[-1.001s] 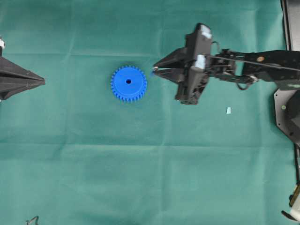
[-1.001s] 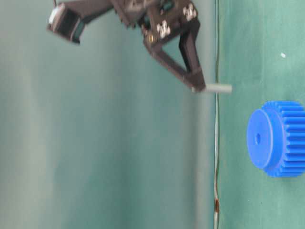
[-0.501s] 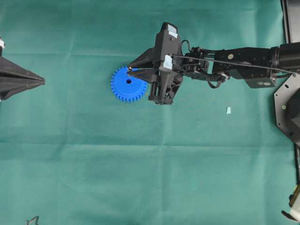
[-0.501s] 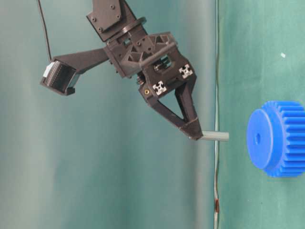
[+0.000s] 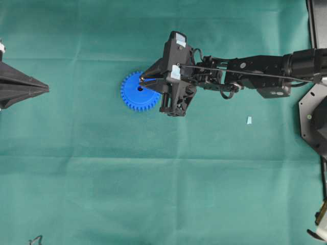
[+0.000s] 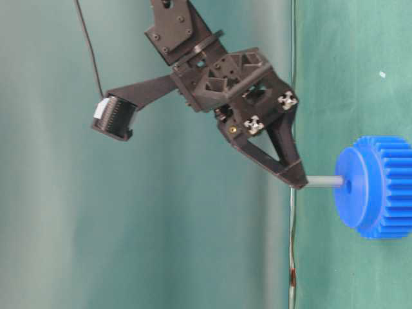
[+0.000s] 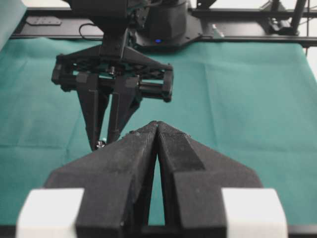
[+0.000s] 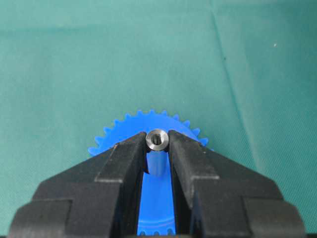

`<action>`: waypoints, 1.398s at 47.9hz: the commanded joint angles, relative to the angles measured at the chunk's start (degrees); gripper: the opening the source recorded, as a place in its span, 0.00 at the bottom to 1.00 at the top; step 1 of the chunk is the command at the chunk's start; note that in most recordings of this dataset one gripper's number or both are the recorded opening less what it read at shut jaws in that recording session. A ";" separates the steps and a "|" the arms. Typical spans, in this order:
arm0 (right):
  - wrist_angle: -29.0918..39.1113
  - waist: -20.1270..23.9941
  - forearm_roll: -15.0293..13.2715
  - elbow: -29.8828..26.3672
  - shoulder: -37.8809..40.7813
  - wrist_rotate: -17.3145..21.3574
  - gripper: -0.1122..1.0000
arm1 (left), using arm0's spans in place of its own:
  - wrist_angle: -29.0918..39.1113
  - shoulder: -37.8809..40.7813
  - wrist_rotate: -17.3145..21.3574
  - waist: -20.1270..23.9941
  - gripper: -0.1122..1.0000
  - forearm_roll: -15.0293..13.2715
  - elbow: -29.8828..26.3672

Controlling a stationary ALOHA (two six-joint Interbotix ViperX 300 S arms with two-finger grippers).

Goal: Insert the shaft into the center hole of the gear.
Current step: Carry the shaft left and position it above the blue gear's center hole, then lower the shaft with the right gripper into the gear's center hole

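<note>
- Steel-grey shaft [image 6: 324,182] sat pinched between the fingertips of my right gripper [image 5: 141,81], jaws narrowed onto it, its free end pointing away from the tool at the gear [image 6: 376,187].
- Over the last second that gripper had swung from well off to the side of the gear to right above its hub; the shaft tip went from clear of the gear to meeting the face beside the center hole [image 6: 348,187]. I judged this as alignment still going on and insertion not yet started.
- From the table-level view I saw most of the shaft bare between fingertips and hub, so none had gone in; the tip was still beside the hole.
- My right wrist view showed only the shaft's shiny end [image 8: 157,139] between the fingertips, with blue teeth beyond them; the hole itself was hidden there.
- Overhead, the fingers covered the near part of the gear [image 5: 134,93].
- My left gripper [image 7: 156,128] sat closed and empty, well away from the work.
</note>
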 commanded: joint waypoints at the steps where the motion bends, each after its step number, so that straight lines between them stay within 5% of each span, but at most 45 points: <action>1: -0.70 0.09 0.26 -1.14 -0.44 0.09 0.27 | -0.26 0.26 -0.09 -0.09 0.10 0.09 -1.32; 67: -0.79 1.49 0.35 -2.81 -0.62 -0.09 0.27 | 0.18 0.26 -0.09 -0.09 0.10 0.18 -1.41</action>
